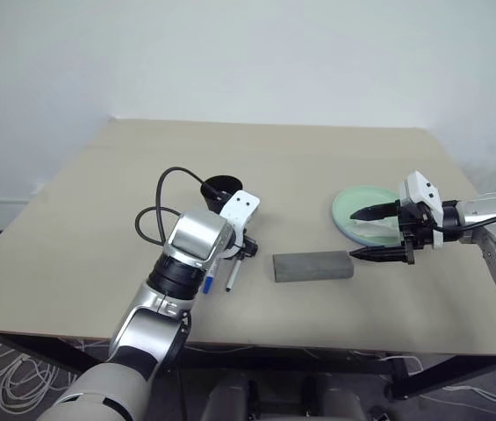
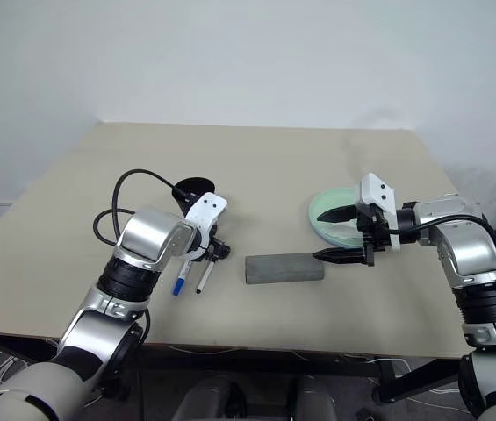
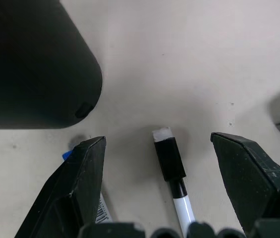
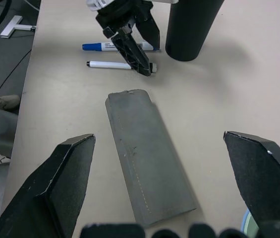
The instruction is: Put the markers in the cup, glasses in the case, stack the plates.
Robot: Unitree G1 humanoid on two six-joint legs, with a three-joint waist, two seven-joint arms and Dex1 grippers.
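Note:
Two markers lie side by side on the table, a blue-capped marker (image 1: 207, 282) and a black-capped marker (image 3: 169, 158). My left gripper (image 3: 158, 140) points down over them, open, its fingers straddling the black cap without touching it; the blue marker lies just outside one finger. The black cup (image 1: 221, 187) stands upright right behind them. The grey case (image 1: 312, 266) lies shut in the middle of the table. My right gripper (image 1: 355, 233) hovers open, aimed sideways at the case's right end, in front of the pale green plate (image 1: 353, 203). The glasses are out of view.
The tan table (image 1: 72, 228) has bare room at the left, the back and the front right. A black cable (image 1: 161, 197) loops off my left wrist beside the cup. Something white (image 1: 376, 230) lies on the plate behind the right fingers.

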